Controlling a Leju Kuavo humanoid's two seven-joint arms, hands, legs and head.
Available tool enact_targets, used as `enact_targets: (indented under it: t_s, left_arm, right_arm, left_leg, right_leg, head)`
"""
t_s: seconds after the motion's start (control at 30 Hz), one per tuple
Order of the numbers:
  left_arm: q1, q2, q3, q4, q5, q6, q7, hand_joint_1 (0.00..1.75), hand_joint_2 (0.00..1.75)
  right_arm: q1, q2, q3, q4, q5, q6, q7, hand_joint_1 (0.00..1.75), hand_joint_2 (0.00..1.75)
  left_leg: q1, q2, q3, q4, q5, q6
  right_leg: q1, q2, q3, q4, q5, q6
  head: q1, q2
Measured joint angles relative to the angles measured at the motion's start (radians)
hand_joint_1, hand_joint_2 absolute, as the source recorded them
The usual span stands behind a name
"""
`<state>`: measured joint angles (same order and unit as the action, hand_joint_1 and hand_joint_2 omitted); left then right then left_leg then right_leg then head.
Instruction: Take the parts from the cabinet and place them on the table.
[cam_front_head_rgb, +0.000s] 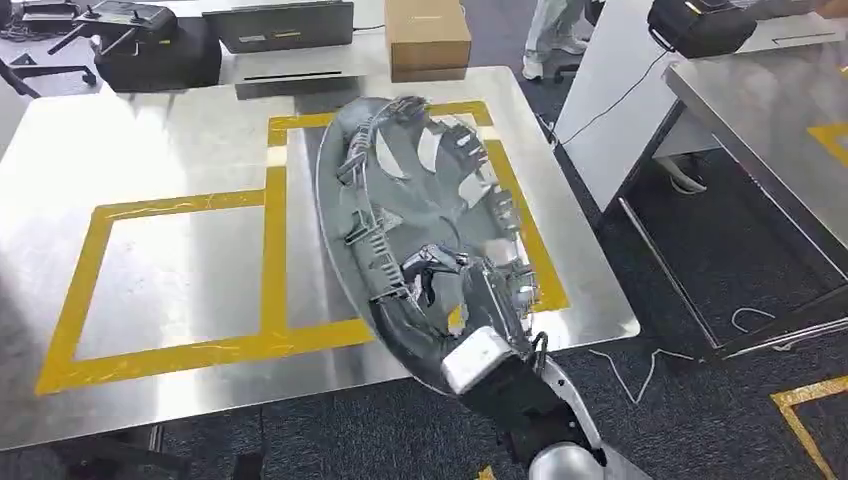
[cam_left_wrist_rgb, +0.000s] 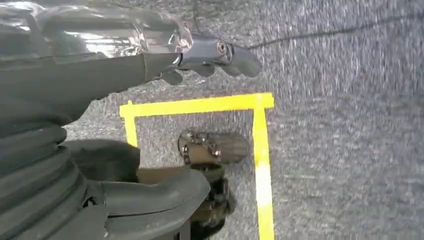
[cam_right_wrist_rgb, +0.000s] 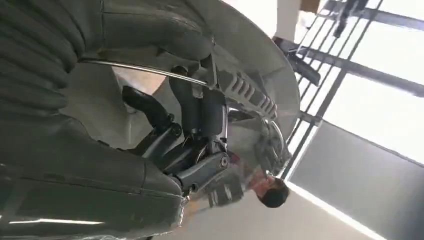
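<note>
The right arm comes in from the lower edge of the head view, bent up toward the surface (cam_front_head_rgb: 180, 150). At its end the right robot hand (cam_front_head_rgb: 470, 300) grasps the near edge of a large grey plastic part (cam_front_head_rgb: 410, 190), a round wheel cover with clips and ribs along its rim. In the right wrist view the dark fingers (cam_right_wrist_rgb: 200, 120) curl over the edge of the part (cam_right_wrist_rgb: 250, 55), with the thumb above.

The part is held over the shiny metal surface, above the right yellow taped rectangle (cam_front_head_rgb: 520, 210). It reaches from the hand away toward the far side of the surface, leaning slightly left, its open hollow side facing up.

The left robot hand (cam_left_wrist_rgb: 210, 57) hangs over grey carpet and yellow floor tape (cam_left_wrist_rgb: 260, 150), fingers loose and apart, holding nothing.

Beyond the surface stands a cardboard box (cam_front_head_rgb: 427, 35).
</note>
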<state>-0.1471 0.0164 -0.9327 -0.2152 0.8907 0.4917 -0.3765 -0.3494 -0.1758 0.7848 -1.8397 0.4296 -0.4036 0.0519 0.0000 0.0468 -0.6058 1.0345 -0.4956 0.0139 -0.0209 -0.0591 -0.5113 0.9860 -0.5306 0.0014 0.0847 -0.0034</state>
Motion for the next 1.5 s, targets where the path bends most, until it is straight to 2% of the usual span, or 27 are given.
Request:
enact_targets:
  t_s: [0.03, 0.1, 0.2, 0.33, 0.47, 0.6, 0.7, 0.73, 0.8, 1.07, 1.33, 1.5]
  left_arm:
    - [-0.006, -0.005, -0.001, 0.000, -0.006, -0.001, 0.008, 0.00, 1.75]
    - [-0.016, -0.013, -0.002, -0.001, -0.010, -0.001, 0.013, 0.00, 1.75]
    - [-0.023, -0.019, -0.006, -0.001, -0.040, -0.021, 0.029, 0.00, 1.75]
    - [-0.048, -0.037, -0.024, -0.005, -0.078, -0.038, 0.051, 0.00, 1.75]
    - [-0.062, -0.053, -0.053, -0.009, -0.145, -0.058, 0.076, 0.00, 1.75]
    - [-0.076, -0.071, -0.085, -0.014, -0.198, -0.067, 0.085, 0.00, 1.75]
    - [-0.085, -0.079, -0.109, -0.015, -0.235, -0.070, 0.092, 0.00, 1.75]
    - [-0.087, -0.081, -0.118, -0.016, -0.245, -0.072, 0.092, 0.00, 1.75]
    - [-0.095, -0.086, -0.134, -0.017, -0.266, -0.074, 0.092, 0.00, 1.75]
    - [-0.102, -0.116, -0.173, -0.017, -0.272, -0.079, 0.135, 0.00, 1.75]
    - [-0.103, -0.145, -0.197, -0.017, -0.305, -0.131, 0.195, 0.00, 1.75]
    - [-0.108, -0.147, -0.219, -0.017, -0.335, -0.183, 0.223, 0.00, 1.75]
  right_arm:
    - [-0.034, 0.022, 0.022, 0.053, 0.011, 0.000, 0.001, 1.75, 1.75]
    - [-0.075, 0.058, 0.051, 0.138, 0.012, 0.001, -0.002, 1.75, 1.75]
    - [-0.150, 0.098, 0.101, 0.261, 0.031, 0.075, 0.031, 1.75, 1.75]
    - [-0.241, 0.179, 0.153, 0.520, 0.005, 0.123, -0.008, 1.75, 1.75]
    - [-0.318, 0.241, 0.199, 0.763, 0.030, 0.211, 0.000, 1.75, 1.75]
    - [-0.340, 0.278, 0.256, 0.966, 0.101, 0.292, 0.035, 1.75, 1.75]
    - [-0.355, 0.283, 0.299, 1.083, 0.175, 0.340, 0.082, 1.75, 1.75]
    - [-0.371, 0.285, 0.314, 1.113, 0.192, 0.349, 0.092, 1.75, 1.75]
    - [-0.414, 0.289, 0.336, 1.168, 0.209, 0.363, 0.119, 1.75, 1.75]
    - [-0.524, 0.296, 0.381, 1.297, 0.251, 0.402, 0.161, 1.75, 1.75]
    - [-0.586, 0.310, 0.415, 1.360, 0.301, 0.377, 0.219, 1.75, 1.75]
    - [-0.649, 0.319, 0.431, 1.378, 0.291, 0.339, 0.215, 1.75, 1.75]
  left_leg:
    - [0.000, 0.002, 0.000, 0.000, 0.000, 0.000]
    - [0.001, 0.001, 0.000, 0.000, 0.000, 0.000]
    - [0.002, 0.002, 0.000, 0.000, 0.000, 0.000]
    - [0.006, -0.005, 0.000, 0.000, 0.002, -0.004]
    - [0.008, -0.009, 0.000, 0.000, 0.003, -0.005]
    - [0.008, -0.017, 0.000, 0.000, 0.003, -0.005]
    - [0.008, -0.022, 0.000, 0.000, 0.003, -0.005]
    - [0.008, -0.022, 0.000, 0.000, 0.003, -0.005]
    - [0.008, -0.023, 0.002, 0.000, 0.003, -0.005]
    - [0.008, -0.030, 0.011, 0.000, 0.005, -0.006]
    - [0.008, -0.028, 0.011, 0.000, 0.007, -0.006]
    - [0.008, -0.024, 0.011, 0.000, 0.007, -0.006]
  right_leg:
    - [-0.001, 0.002, 0.000, -0.002, 0.000, 0.015]
    - [-0.001, 0.001, 0.000, -0.002, -0.001, 0.022]
    - [0.000, 0.002, -0.001, -0.001, -0.001, 0.023]
    - [0.003, -0.003, 0.000, 0.000, -0.003, 0.026]
    - [0.004, -0.004, 0.000, 0.001, -0.004, 0.027]
    - [0.004, -0.008, 0.001, 0.001, -0.005, 0.027]
    - [0.004, -0.010, 0.001, 0.001, -0.005, 0.027]
    - [0.003, -0.009, 0.001, 0.000, -0.005, 0.027]
    - [0.003, -0.009, 0.002, -0.001, -0.005, 0.028]
    - [0.002, -0.013, 0.011, -0.002, -0.006, 0.030]
    - [0.002, -0.013, 0.014, -0.002, -0.003, 0.031]
    - [0.002, -0.012, 0.013, -0.001, -0.003, 0.031]
  head:
    - [-0.002, 0.000]
    - [-0.003, 0.000]
    - [-0.006, 0.000]
    - [-0.013, 0.000]
    - [-0.018, 0.000]
    - [-0.021, 0.000]
    - [-0.019, 0.000]
    - [-0.017, 0.000]
    - [-0.022, 0.000]
    - [-0.018, 0.000]
    - [-0.020, 0.000]
    - [-0.021, 0.000]
